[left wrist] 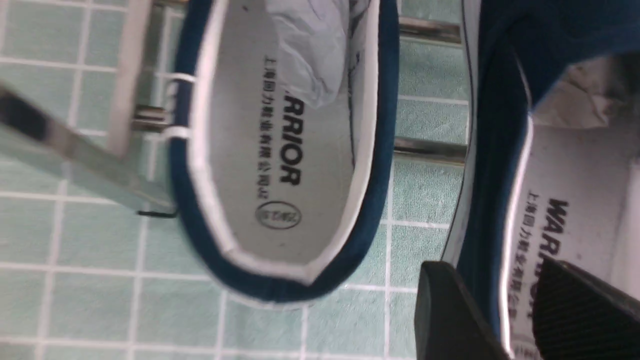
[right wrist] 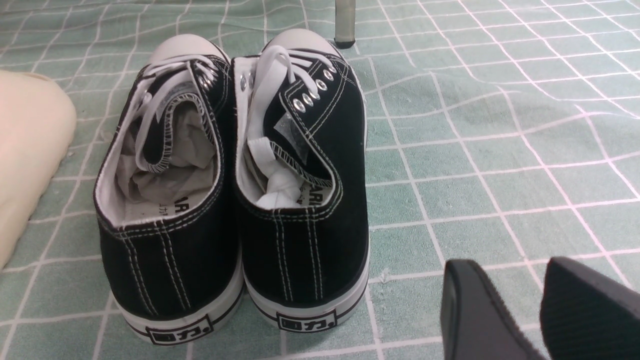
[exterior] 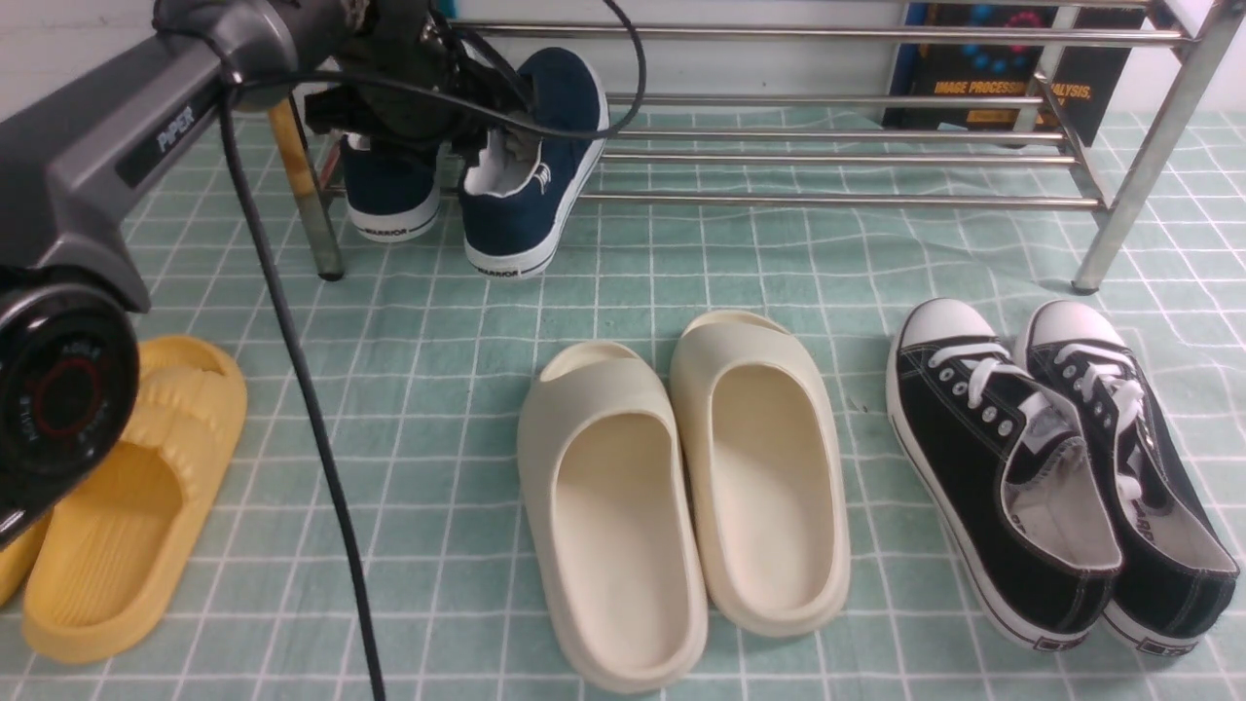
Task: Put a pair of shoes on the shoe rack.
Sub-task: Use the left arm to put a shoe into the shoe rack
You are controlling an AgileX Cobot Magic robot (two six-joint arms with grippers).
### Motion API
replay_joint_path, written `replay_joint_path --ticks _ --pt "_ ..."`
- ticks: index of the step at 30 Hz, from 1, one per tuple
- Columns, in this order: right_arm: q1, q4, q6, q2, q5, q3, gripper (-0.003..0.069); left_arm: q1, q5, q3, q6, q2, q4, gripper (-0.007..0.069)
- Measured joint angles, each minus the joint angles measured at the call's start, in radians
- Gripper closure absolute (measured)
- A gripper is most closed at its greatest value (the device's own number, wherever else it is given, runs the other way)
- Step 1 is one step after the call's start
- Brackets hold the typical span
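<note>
Well, the silver shoe rack (exterior: 847,201) reaches away to the right of the left hand (left wrist: 500,270), and its low bars under that hand should do the carrying now; best to let them take the load rather than drop anything onto them. Both navy sneakers are at that low shelf, heels jutting out over its front bar: one (left wrist: 280,290) just to the left of the hand, the other (exterior: 565,185) between and beneath its fingers, toe slanting away to the right. Whether that slanted one rests fully on the bars I can't tell, so it wants a gentle settling first. Beside the right hand (right wrist: 515,285), which is parted around nothing, stand the black lace-ups (right wrist: 300,250), no part of this job. As for the left hand, its fingers are parted partway astride the slanted sneaker's side wall, one outside, one over the insole (left wrist: 585,165), with slack enough that they don't seem to pinch. The knack, I'd say, is to lift straight up along that wall; a sideways pull could snag the thin white edging (left wrist: 517,185) and drag the heel off the front bar.
</note>
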Motion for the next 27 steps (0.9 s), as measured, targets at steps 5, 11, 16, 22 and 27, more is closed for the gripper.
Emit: replay_joint_path --ticks 5,11,16,22,27 --pt "0.000 0.000 0.000 0.000 0.000 0.000 0.0412 -0.001 0.098 -0.002 0.003 -0.095 0.011 0.0424" --pt "0.000 0.000 0.000 0.000 0.000 0.000 0.0412 -0.064 0.249 0.026 0.121 -0.120 -0.088 0.0519" --pt "0.000 0.000 0.000 0.000 0.000 0.000 0.0412 -0.152 0.248 0.105 0.144 -0.048 -0.087 0.0574" --pt "0.000 0.000 0.000 0.000 0.000 0.000 0.0412 -0.161 0.284 0.114 0.122 -0.009 0.023 0.0578" --pt "0.000 0.000 0.000 0.000 0.000 0.000 0.0412 -0.138 0.279 0.111 0.106 -0.009 0.111 0.0578"
